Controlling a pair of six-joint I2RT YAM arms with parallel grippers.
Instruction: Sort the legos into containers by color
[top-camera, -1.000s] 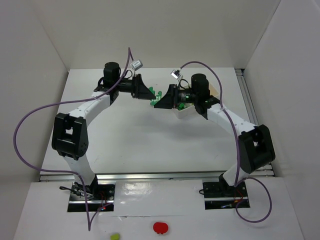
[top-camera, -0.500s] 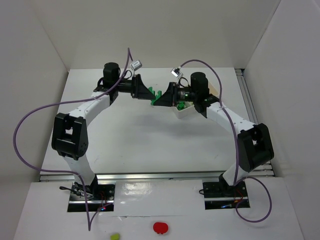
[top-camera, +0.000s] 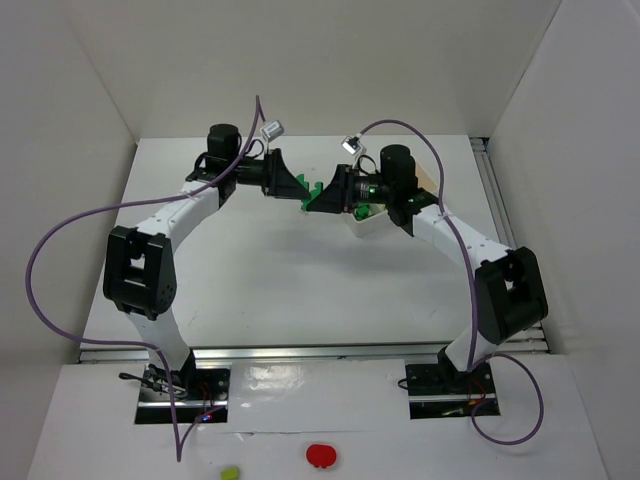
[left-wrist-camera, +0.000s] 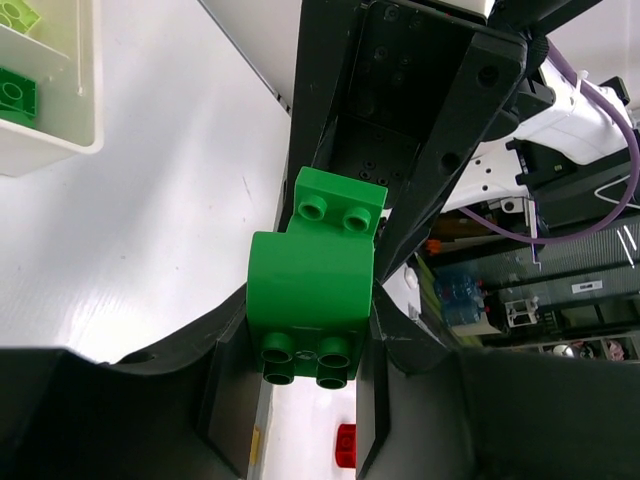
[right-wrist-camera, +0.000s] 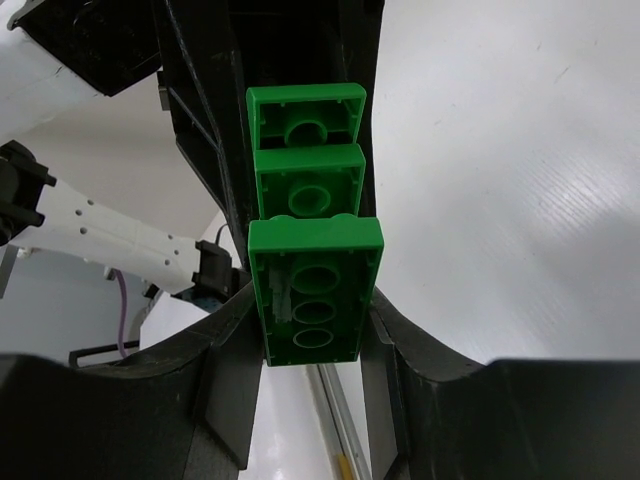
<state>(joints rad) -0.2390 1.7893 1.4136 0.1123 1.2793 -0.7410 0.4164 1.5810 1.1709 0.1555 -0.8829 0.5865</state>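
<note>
My left gripper and right gripper meet tip to tip above the far middle of the table. Both are shut on one joined stack of dark green legos, one at each end. In the left wrist view the left gripper clamps a green brick with its studs towards the camera. In the right wrist view the right gripper clamps the hollow underside of a green brick, with two more beyond it. The white tray lies under the right arm, mostly hidden. The left wrist view shows its wall, a lime brick and a green brick.
A red round thing and a lime blob sit on the front ledge. White walls close in the table at the back and on both sides.
The right gripper has barely moved and meets the left gripper at the green stack. The left arm has barely moved.
</note>
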